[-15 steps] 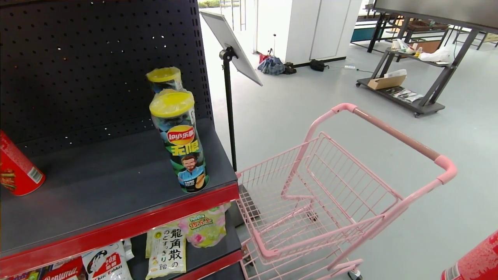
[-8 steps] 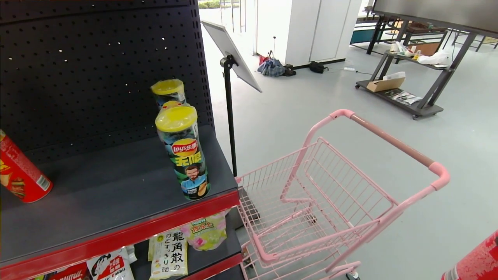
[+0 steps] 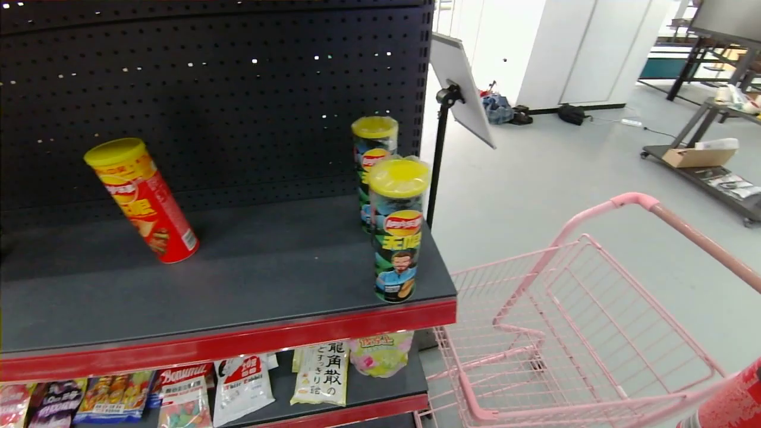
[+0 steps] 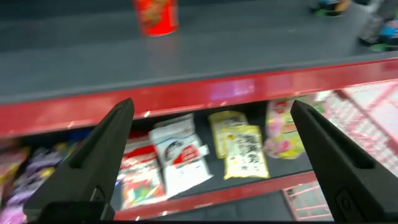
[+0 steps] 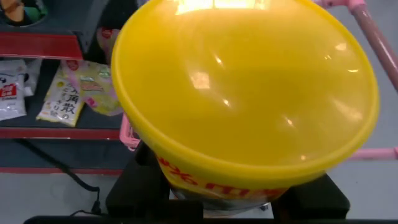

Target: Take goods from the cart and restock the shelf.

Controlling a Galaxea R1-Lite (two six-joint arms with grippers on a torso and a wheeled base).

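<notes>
The left gripper (image 4: 211,106) hangs wide open, holding nothing, before the shelf (image 3: 238,342). On the shelf's left sits a red chip can (image 3: 142,199). A dark chip can (image 3: 397,229) stands at its right front, a second dark can (image 3: 373,148) just behind. The pink cart (image 3: 689,233) is beside the shelf. By the cart, the right gripper (image 5: 227,202) clasps a yellow-lidded can (image 5: 249,87).

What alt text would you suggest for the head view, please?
A dark shelf with a red front edge holds a red can toward its left and two dark cans, one behind the other, at its right end. A pink cart stands to the right, snack bags lie on the shelf below, and a second red can shows at the bottom right corner.
</notes>
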